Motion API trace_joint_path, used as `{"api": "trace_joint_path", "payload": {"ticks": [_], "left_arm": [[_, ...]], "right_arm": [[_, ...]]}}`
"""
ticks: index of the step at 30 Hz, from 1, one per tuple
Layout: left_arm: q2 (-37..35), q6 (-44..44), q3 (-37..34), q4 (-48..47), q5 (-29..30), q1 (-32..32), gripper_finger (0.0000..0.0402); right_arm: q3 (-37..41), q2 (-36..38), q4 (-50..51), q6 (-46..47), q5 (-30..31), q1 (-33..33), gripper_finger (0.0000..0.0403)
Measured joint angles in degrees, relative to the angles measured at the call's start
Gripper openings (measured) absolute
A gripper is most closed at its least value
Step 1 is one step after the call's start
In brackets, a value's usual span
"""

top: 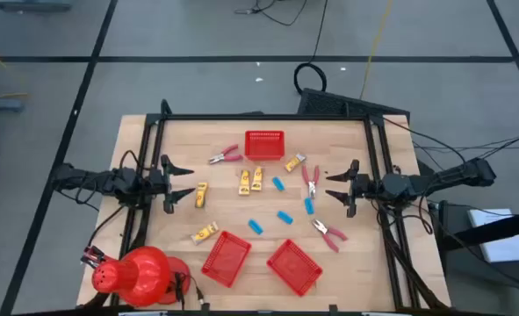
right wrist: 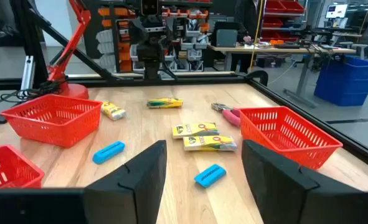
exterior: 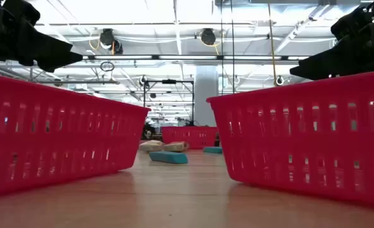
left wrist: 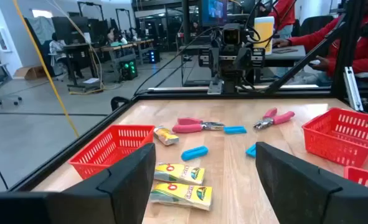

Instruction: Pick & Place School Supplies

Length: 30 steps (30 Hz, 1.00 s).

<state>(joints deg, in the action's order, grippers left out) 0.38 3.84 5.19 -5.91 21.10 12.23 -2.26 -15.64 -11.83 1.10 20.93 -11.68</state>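
Small supplies lie flat on the wooden table. Yellow-orange packets (top: 244, 181) (top: 201, 195) (top: 205, 233) (top: 295, 162), light-blue blocks (top: 278, 184) (top: 284, 217) (top: 255, 226) and pink-handled pliers (top: 225, 157) (top: 311, 180) (top: 329, 233) are scattered across its middle. My left gripper (top: 180, 184) hovers open at the table's left side, pointing right. In its wrist view my left gripper (left wrist: 205, 152) faces two yellow packets (left wrist: 180, 183) and a blue block (left wrist: 194, 152). My right gripper (top: 338, 186) hovers open at the right side, pointing left. In its wrist view my right gripper (right wrist: 203, 147) faces two packets (right wrist: 205, 137) and a blue block (right wrist: 210, 175).
One red mesh basket (top: 264, 143) stands at the far middle and two more (top: 227, 257) (top: 293, 266) stand near the front edge. They fill the low view as a left basket (exterior: 54, 126) and a right basket (exterior: 313, 133). A red dome-shaped object (top: 140, 274) sits at the near left corner. A black frame rims the table.
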Motion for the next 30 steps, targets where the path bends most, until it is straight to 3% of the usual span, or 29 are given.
{"api": "trace_joint_path", "payload": {"ticks": [30], "left_arm": [[0.0, -1.1, 0.0, -0.4, 0.1, 0.0, 0.0273]], "right_arm": [[0.0, -0.8, -2.3, 0.9, 2.1, 0.1, 0.0199]]}}
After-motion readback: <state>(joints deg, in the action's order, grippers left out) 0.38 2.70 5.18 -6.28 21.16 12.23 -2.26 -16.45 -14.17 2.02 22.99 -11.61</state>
